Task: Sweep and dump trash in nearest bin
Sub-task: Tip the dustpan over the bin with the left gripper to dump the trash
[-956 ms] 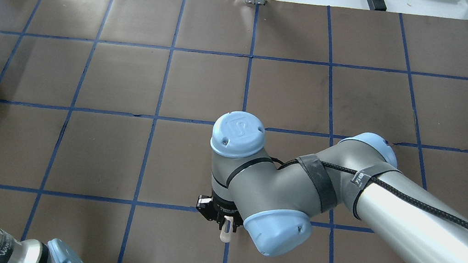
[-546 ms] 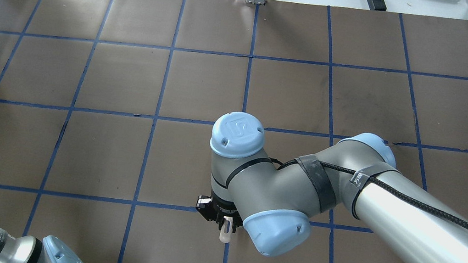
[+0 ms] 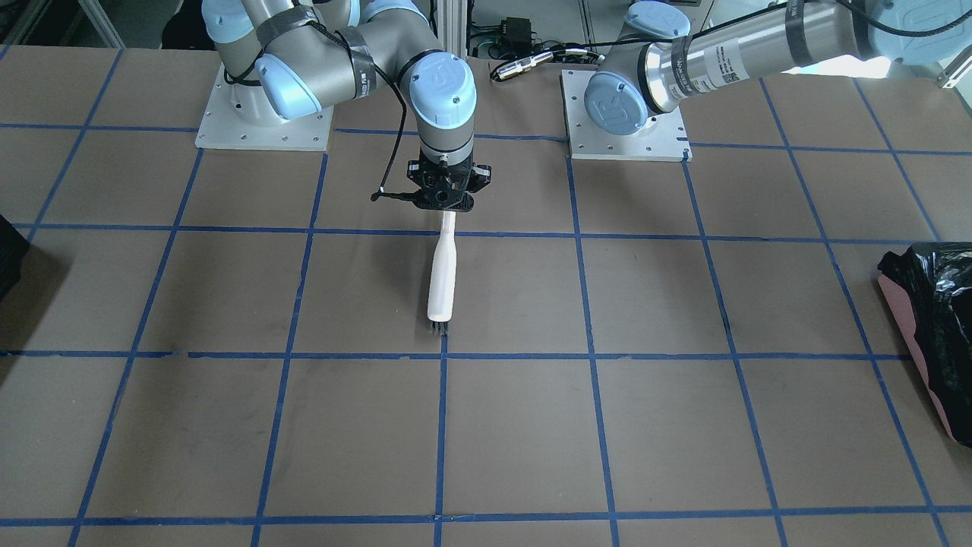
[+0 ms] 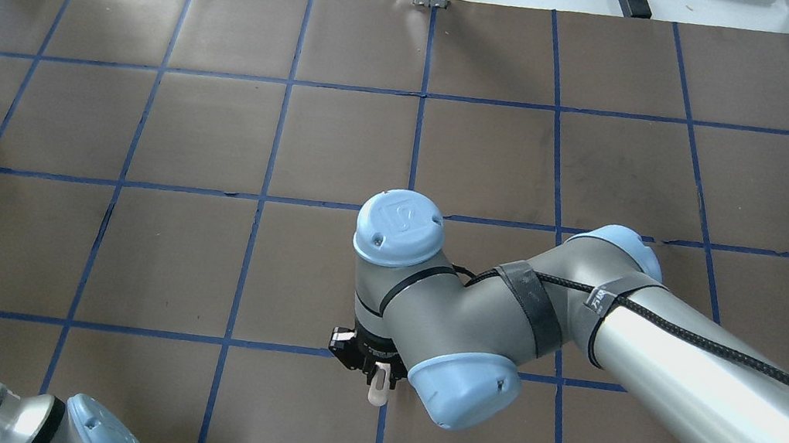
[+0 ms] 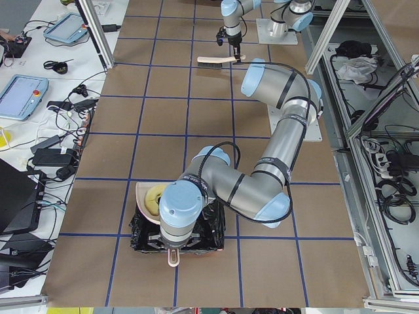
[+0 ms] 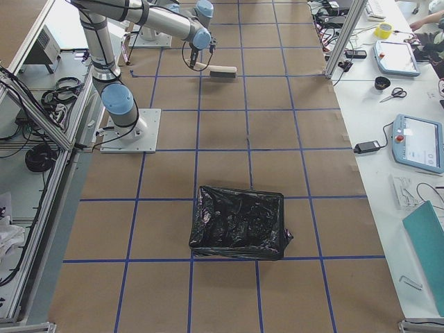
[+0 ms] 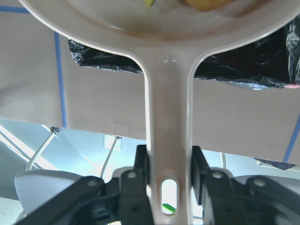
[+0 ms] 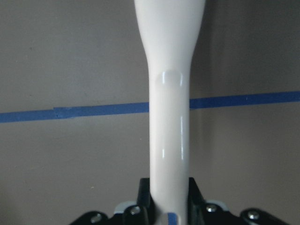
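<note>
Trash shows in the left wrist view as yellow bits in a pinkish pan just ahead of the left hand, whose fingers pinch the pan's handle from both sides; the bin, lined with black bag, lies beyond and below that hand. In the right wrist view the right hand is clamped narrow on the white handle of a brush, which runs straight ahead of it over the brown worktop. From the front, the brush reaches out from the right hand with its bristles low; whether they touch the worktop I cannot tell. The bin sits well apart from that hand, toward the robot's left. Overhead, only the handle's tip pokes out behind the right hand. From the left end, the pan hangs over the bin edge ahead of the left hand, a yellow piece in it. From the right end, a black tub lies well apart from the right hand.
</note>
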Controlling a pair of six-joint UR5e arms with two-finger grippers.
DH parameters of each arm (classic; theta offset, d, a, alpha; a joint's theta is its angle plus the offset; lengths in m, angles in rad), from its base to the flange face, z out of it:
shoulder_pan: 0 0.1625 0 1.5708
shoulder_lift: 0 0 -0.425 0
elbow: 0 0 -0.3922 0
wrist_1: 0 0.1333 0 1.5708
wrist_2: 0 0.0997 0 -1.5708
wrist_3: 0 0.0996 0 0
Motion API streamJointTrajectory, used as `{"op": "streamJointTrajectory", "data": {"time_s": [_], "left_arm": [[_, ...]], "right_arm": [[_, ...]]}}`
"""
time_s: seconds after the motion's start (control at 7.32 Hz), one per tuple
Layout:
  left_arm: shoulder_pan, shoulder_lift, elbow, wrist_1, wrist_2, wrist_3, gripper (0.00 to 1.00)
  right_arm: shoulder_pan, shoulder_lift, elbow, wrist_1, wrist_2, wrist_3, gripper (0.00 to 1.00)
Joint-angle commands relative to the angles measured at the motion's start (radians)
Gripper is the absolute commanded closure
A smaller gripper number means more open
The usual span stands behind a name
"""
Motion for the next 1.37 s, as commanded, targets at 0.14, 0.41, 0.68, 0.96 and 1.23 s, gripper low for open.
{"op": "streamJointTrajectory", "data": {"time_s": [0.14,0.41,0.68,0.96,1.23], "left_arm": [[0.002,0.016,-0.028,0.200,0.047,0.042,1.00],[-0.001,0.052,-0.163,0.432,0.049,0.076,1.00],[-0.042,0.111,-0.302,0.616,0.139,0.097,1.00],[-0.118,0.173,-0.456,0.790,0.290,0.104,1.00],[-0.145,0.211,-0.629,1.073,0.328,0.198,1.00]], "right_arm": [[0.001,0.015,-0.003,-0.024,0.000,-0.001,0.64],[-0.001,0.015,-0.006,-0.035,-0.003,-0.001,0.33],[-0.001,0.015,-0.008,-0.058,-0.007,-0.001,0.03],[-0.001,0.015,-0.062,-0.063,-0.020,0.002,0.00],[-0.013,0.007,-0.189,0.020,-0.026,-0.050,0.00]]}}
